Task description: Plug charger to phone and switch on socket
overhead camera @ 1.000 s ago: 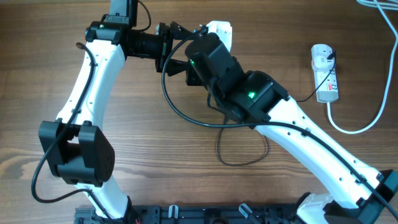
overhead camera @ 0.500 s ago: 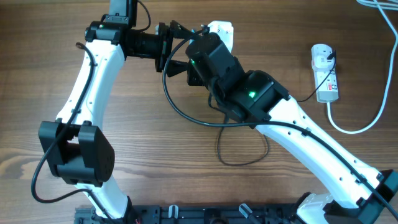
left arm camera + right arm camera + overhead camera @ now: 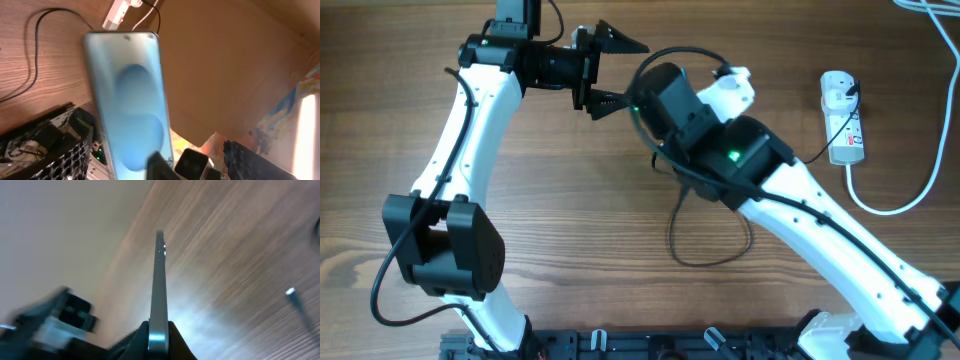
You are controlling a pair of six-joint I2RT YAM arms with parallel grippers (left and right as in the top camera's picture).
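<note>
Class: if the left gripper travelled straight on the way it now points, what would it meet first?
Ahead of the left gripper, most likely the phone, clamped in the right gripper; it fills the left wrist view, though depth is unclear.

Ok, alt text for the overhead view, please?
The right gripper holds the phone over the wooden table near top centre, with the left gripper, jaws spread, facing it from the left. The white power strip lies at far right, its thin black charger cable looping beneath the right arm.
</note>
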